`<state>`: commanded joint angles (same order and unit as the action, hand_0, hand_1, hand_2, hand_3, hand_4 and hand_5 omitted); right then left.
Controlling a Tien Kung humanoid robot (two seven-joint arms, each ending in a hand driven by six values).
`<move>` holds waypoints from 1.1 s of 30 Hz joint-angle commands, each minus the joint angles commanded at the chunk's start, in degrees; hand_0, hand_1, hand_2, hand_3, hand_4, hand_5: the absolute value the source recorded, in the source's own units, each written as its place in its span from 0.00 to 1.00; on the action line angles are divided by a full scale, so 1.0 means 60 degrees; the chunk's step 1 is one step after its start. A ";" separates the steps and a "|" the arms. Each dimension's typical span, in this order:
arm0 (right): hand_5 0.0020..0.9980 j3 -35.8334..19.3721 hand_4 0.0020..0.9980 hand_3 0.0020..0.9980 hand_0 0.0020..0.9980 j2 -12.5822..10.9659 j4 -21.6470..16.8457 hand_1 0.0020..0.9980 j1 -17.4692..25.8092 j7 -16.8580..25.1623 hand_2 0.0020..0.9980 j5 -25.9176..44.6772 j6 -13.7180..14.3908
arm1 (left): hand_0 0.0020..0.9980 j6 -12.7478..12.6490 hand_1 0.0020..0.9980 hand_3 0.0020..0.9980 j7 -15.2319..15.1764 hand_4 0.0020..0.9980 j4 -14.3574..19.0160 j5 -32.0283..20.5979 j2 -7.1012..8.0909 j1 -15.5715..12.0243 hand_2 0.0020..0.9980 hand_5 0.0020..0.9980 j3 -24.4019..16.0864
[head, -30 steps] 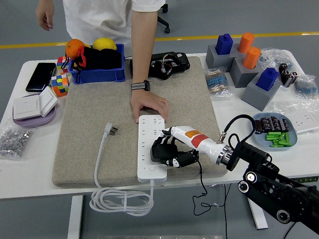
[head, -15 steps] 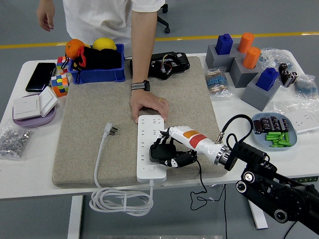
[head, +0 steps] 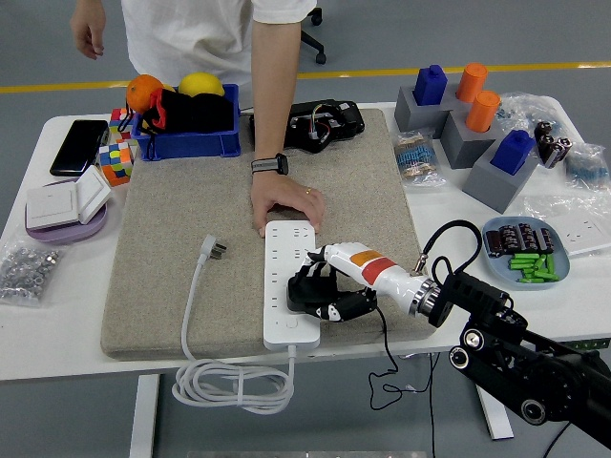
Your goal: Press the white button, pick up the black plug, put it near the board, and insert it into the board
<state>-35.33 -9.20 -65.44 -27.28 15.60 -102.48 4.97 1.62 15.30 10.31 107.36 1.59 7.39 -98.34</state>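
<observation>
A white power strip (head: 289,282) lies on the beige mat (head: 191,229), long side running near to far. My right hand (head: 320,291) is curled around a black plug (head: 304,292) and holds it over the strip's near half, at its right edge. The plug's black cord (head: 387,363) hangs off the table's front edge. A person's hand (head: 284,202) presses on the strip's far end. The strip's own white plug (head: 212,249) and cord lie to its left. The left arm is out of view.
A blue bin (head: 186,141) with fruit and a black cloth, cube puzzles (head: 115,157), a phone (head: 78,146) and white switches (head: 65,202) stand at the left. Grey blocks with blue and orange pegs (head: 473,124) and a blue plate of batteries (head: 528,250) stand at the right.
My right hand with the black plug has stayed in about the same place over the power strip. The person's hand has stayed on the strip's far end.
</observation>
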 joint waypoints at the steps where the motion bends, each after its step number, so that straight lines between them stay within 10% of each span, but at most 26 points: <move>1: 0.00 0.0009 0.73 0.57 0.34 -0.0002 0.0020 0.27 0.0001 0.0006 0.35 0.0005 0.0003 | 0.48 0.0001 0.51 0.59 0.0002 0.56 0.0000 0.0006 0.0000 -0.0003 0.50 0.25 -0.0004; 17: 0.00 -0.0168 0.74 0.57 0.36 -0.0024 -0.0107 0.31 0.0067 0.0147 0.36 0.0194 -0.0197 | 0.48 -0.0004 0.51 0.59 -0.0007 0.56 0.0000 -0.0014 -0.0036 -0.0055 0.50 0.25 -0.0022; 18: 0.00 -0.0181 0.79 0.62 0.48 -0.0026 -0.0104 0.49 0.0070 0.0152 0.53 0.0229 -0.0220 | 0.48 -0.0004 0.51 0.59 -0.0007 0.56 0.0000 -0.0020 -0.0037 -0.0056 0.50 0.25 -0.0018; 33: 0.04 -0.0395 0.94 0.75 0.57 -0.0024 -0.0359 0.60 0.0090 0.0076 0.60 0.0463 -0.0505 | 0.48 -0.0004 0.51 0.59 0.0000 0.56 0.0000 0.0007 -0.0048 -0.0042 0.50 0.25 -0.0053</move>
<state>-37.70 -9.35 -67.59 -26.74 16.05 -99.70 1.93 1.59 15.30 10.31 107.40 1.31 7.14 -98.66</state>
